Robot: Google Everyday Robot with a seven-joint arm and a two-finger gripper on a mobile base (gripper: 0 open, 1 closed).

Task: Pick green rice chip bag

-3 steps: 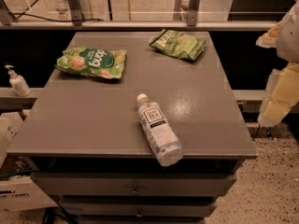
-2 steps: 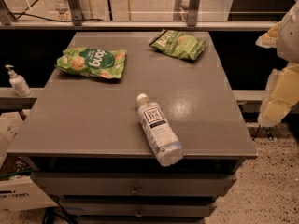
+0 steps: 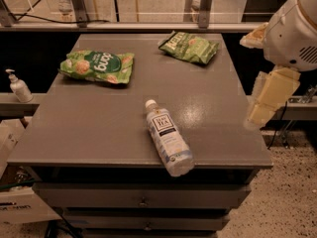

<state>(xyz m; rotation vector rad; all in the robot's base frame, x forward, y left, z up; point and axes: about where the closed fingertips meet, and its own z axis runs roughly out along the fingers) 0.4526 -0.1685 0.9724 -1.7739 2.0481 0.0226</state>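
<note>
The green rice chip bag (image 3: 98, 67) lies flat at the back left of the grey table top (image 3: 99, 128). It is bright light green with a dark green oval logo and pale round chip pictures. My gripper (image 3: 267, 97) hangs from the white arm (image 3: 297, 29) off the table's right edge, pointing down, far right of the bag and touching nothing. Nothing hides the bag.
A darker olive-green chip bag (image 3: 189, 47) lies at the back right. A tea bottle (image 3: 168, 137) lies on its side near the front edge, its base overhanging. A sanitiser pump bottle (image 3: 19, 87) stands on a ledge to the left. Drawers (image 3: 143, 201) sit below the top.
My arm and gripper have shifted a little left, closer to the table's right edge. The bags and the bottle have not moved.
</note>
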